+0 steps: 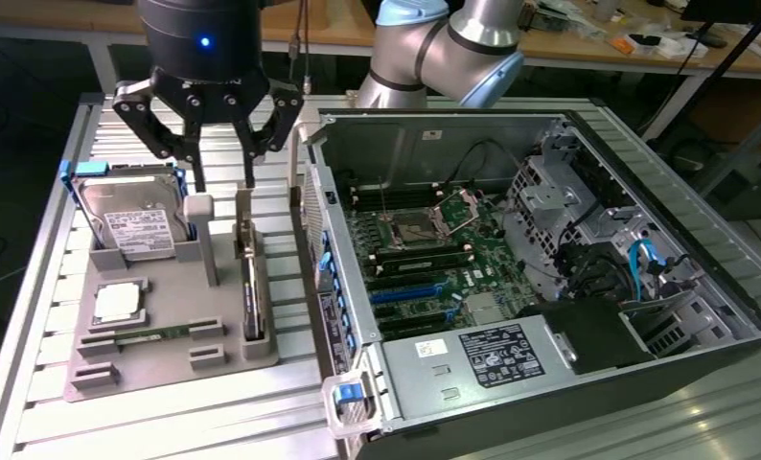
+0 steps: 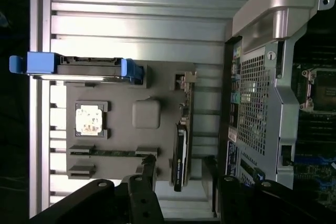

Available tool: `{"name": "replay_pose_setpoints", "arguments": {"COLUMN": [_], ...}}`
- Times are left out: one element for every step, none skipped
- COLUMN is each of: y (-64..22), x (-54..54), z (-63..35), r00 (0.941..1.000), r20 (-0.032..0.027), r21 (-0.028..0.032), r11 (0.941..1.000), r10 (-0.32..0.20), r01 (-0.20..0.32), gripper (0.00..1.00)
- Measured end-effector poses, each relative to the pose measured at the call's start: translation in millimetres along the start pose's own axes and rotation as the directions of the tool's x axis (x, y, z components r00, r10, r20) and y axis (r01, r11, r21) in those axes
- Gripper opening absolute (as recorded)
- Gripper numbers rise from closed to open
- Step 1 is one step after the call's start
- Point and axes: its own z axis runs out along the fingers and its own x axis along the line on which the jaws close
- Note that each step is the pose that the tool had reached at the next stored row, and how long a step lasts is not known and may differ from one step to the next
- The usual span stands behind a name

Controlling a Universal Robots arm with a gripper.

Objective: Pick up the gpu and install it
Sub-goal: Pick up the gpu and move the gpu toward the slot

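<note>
The gpu [image 1: 249,280] is a thin black card standing on edge in a slot of the grey holder tray [image 1: 163,369], near the tray's side that faces the computer case. In the wrist view the gpu [image 2: 180,148] shows as a narrow dark strip with a silvery bracket end. My gripper [image 1: 224,177] hangs high above the tray's far end, open, with one finger to each side of the gpu's line. In the wrist view my gripper [image 2: 178,184] straddles the card's line without touching it.
A silver hard drive in a blue frame [image 1: 131,216], a square processor [image 1: 117,302] and a green memory stick [image 1: 150,335] sit in the same tray. The open computer case [image 1: 483,144] with its motherboard [image 1: 445,259] lies to the exterior view's right, on the slatted metal table [image 1: 201,412].
</note>
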Motion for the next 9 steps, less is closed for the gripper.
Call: {"name": "replay_pose_setpoints", "arguments": {"y": [-1.8, -3.5, -5.4, -6.9, -8.4, -10.3, -11.7, -12.4, -12.8], "x": [0.1, 0.2, 0.3, 0.4, 0.4, 0.5, 0.6, 0.7, 0.8], "z": [1.8, 3.5, 5.4, 7.0, 8.6, 11.0, 13.0, 14.8, 16.6], "r00": [1.0000, 1.0000, 1.0000, 1.0000, 1.0000, 1.0000, 1.0000, 1.0000, 1.0000], "r20": [-0.0002, -0.0002, -0.0002, -0.0003, -0.0003, -0.0001, -0.0003, -0.0003, -0.0004], "r21": [0.0001, 0.0000, 0.0000, 0.0001, 0.0003, 0.0005, 0.0009, 0.0010, 0.0010], "r11": [1.0000, 1.0000, 1.0000, 1.0000, 1.0000, 1.0000, 1.0000, 1.0000, 1.0000], "r10": [-0.001, -0.002, -0.002, -0.003, -0.004, -0.004, -0.005, -0.005, -0.005], "r01": [0.001, 0.002, 0.002, 0.003, 0.004, 0.004, 0.005, 0.005, 0.005], "gripper": [0.48, 0.48, 0.48, 0.48, 0.48, 0.48, 0.48, 0.48, 0.48]}}
